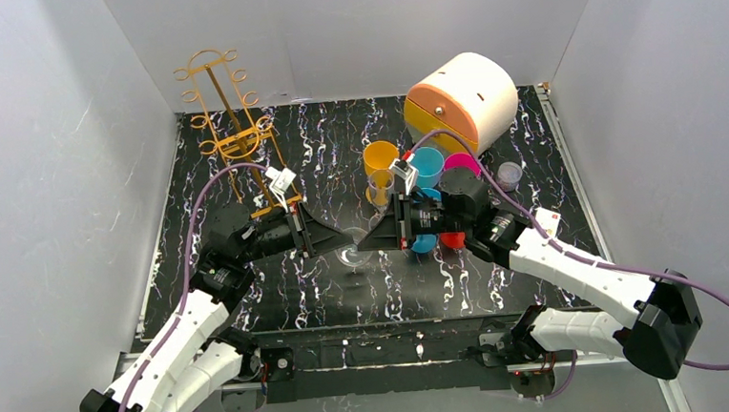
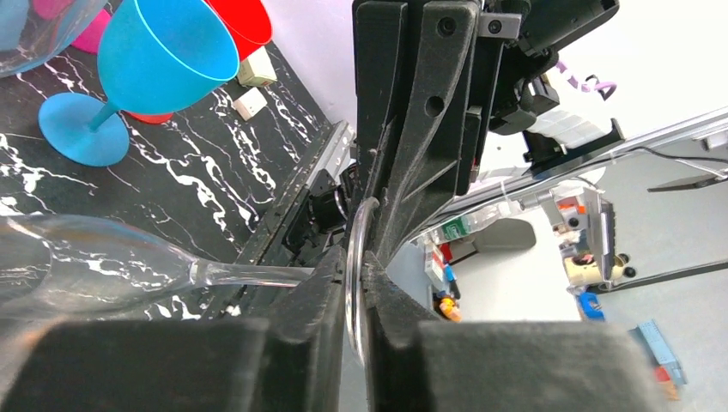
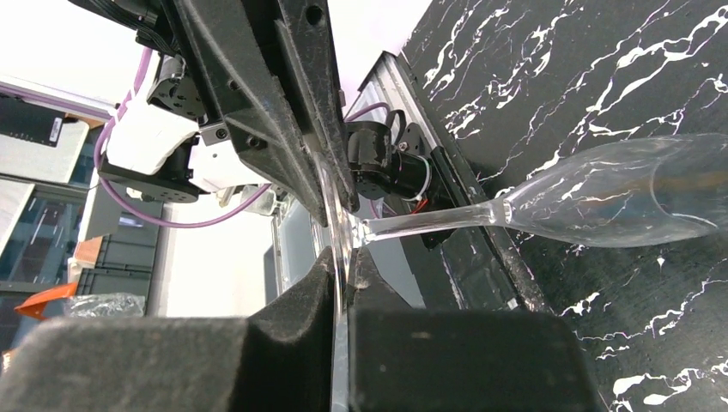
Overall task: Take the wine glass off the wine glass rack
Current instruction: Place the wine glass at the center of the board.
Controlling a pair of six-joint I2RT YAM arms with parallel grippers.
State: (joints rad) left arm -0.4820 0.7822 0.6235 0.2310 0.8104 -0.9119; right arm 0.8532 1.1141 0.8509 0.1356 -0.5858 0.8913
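Left end effector (image 2: 354,276), right end effector (image 3: 342,270) clenched on wine glass (image 3: 618,193) foot (wine glass rack (image 1: 238,142) apart).

High rear camera looks down — close, opposed wrist cameras share the wine glass (image 3: 618,202).

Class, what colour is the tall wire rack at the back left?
The tall wire rack is gold-orange; top external view shows it best.

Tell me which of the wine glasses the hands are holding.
The clear wine glass, tipped sideways, its foot pinched by the left hand and right hand; the blue glass stands free.
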